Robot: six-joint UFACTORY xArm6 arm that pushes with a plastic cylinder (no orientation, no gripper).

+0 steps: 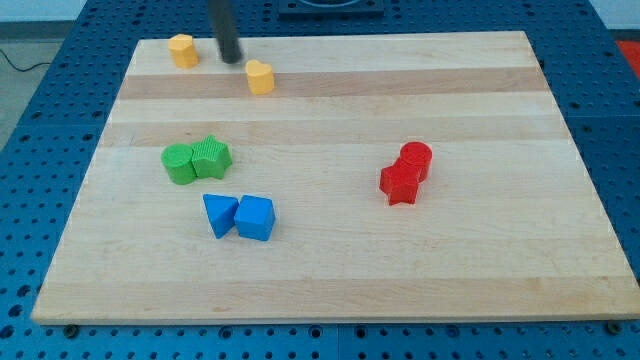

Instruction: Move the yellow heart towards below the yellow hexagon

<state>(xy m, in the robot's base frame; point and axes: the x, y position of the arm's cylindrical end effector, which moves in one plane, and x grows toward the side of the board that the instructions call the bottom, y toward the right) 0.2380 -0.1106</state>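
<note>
Two yellow blocks near board's (330, 280) top-left — hexagon (183, 50) at corner, heart (260, 76) lower right of it. My tip (232, 58) between them, touching neither — bare rod, no jaws.

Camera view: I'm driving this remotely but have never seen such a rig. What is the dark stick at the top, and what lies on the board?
There is only this one view, looking down at an angle on a wooden board that lies on a blue perforated table. The dark stick is the robot arm's rod. It has no gripper and holds nothing; it only pushes blocks with my tip. The tip stands near the view's top, between the yellow hexagon to its left and the yellow heart to its lower right, touching neither. Lower down sit three close pairs: two green blocks, two blue blocks, and, toward the view's right, two red blocks.
</note>
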